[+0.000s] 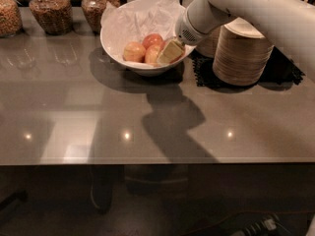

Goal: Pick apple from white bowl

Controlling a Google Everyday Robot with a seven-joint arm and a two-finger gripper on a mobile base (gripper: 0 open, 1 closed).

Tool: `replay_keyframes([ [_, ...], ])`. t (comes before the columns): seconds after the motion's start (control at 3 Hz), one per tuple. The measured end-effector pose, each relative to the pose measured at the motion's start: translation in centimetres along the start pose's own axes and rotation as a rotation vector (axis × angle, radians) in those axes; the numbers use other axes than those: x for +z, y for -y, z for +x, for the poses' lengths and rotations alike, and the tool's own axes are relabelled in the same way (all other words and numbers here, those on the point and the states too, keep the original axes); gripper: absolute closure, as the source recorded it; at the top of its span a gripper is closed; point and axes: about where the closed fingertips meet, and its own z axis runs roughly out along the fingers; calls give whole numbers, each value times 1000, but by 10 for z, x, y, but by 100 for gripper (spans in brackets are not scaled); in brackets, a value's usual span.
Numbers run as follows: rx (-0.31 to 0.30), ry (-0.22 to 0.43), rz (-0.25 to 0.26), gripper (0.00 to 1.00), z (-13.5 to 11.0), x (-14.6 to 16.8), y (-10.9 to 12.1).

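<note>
One glossy grey worktop [74,112] fills most of the view. A white robot arm [256,9] reaches in from the upper right, passing over a stack of beige disposable bowls [241,58] that stands on a dark mat [283,70]. Left of the stack sits the white bowl [110,48], lined with crumpled paper [142,18]. Three glass jars [50,9] stand along the back edge. The pincer [171,51] is down inside the bowl at its right side; whether it is clenched or released, I cannot tell. The apple [150,56], red-orange, lies in the bowl against the pincer, partly hidden by it. A redder apple [153,40] sits just behind and a paler apple [134,51] just to the left.
</note>
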Motion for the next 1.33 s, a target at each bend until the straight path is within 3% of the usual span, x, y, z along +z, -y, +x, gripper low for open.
replay_keyframes([
  [0.67, 33, -23, -15, 35, 15, 13, -3],
  [1.33, 28, -16, -10, 77, 13, 10, -2],
])
